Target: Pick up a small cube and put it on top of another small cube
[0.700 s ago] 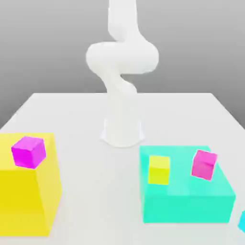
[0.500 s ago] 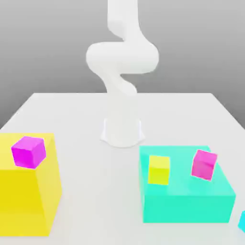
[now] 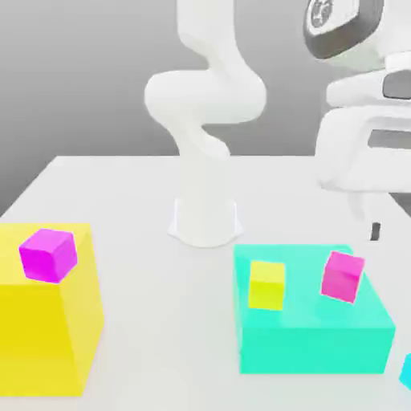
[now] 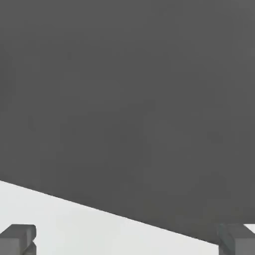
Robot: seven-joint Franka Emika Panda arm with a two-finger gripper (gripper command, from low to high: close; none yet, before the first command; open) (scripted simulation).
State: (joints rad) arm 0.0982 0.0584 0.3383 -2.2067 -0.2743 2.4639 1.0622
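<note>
The small cyan cube [image 3: 407,371] lies on the table at the exterior view's lower right edge, cut off by the frame. The hot-pink cube [image 3: 343,276] rests tilted on the large teal block [image 3: 313,329]. My gripper [image 4: 127,241] hangs high above the table at the exterior view's upper right, above and behind the pink cube. One of its fingers [image 3: 374,218] points down there. In the hand view both fingertips [image 4: 17,239] stand wide apart with nothing between them, so the gripper is open and holds nothing.
A small yellow cube [image 3: 266,284] sits on the teal block beside the pink one. A purple-magenta cube [image 3: 48,254] rests on a large yellow block [image 3: 44,329] at the exterior view's left. The arm's white base [image 3: 205,217] stands mid-table.
The hand has swung into the exterior view at the upper right, where it was out of frame before. The cubes and blocks have not moved.
</note>
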